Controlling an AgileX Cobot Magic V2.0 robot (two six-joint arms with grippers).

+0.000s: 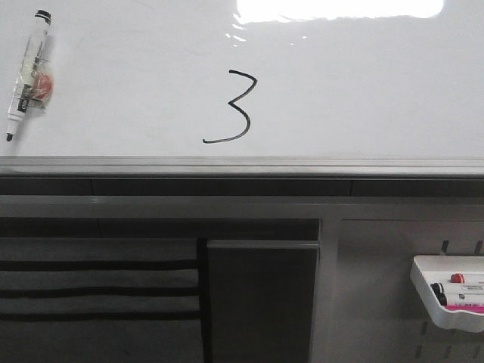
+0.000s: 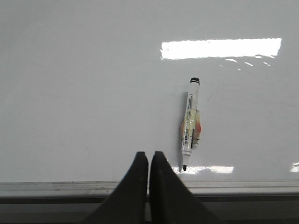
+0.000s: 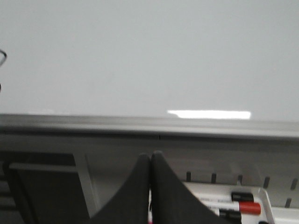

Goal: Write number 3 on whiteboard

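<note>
A black hand-drawn number 3 (image 1: pixel 233 107) stands in the middle of the glossy whiteboard (image 1: pixel 363 91), its bottom tail sweeping left. An uncapped marker (image 1: pixel 28 73) lies on the board at the far left, tip toward the near edge; the left wrist view shows this marker (image 2: pixel 191 123) too. My left gripper (image 2: pixel 149 155) is shut with nothing in it, near the board's edge and apart from the marker. My right gripper (image 3: pixel 150 156) is also shut and empty, below the board's edge, above the marker tray. Neither gripper shows in the front view.
A grey metal edge strip (image 1: pixel 242 164) runs along the board's near side. A small white tray (image 1: pixel 450 293) with red and black markers hangs on the pegboard at the lower right; the same tray (image 3: pixel 233 203) shows beside my right fingers. A dark panel (image 1: pixel 261 299) sits below the board.
</note>
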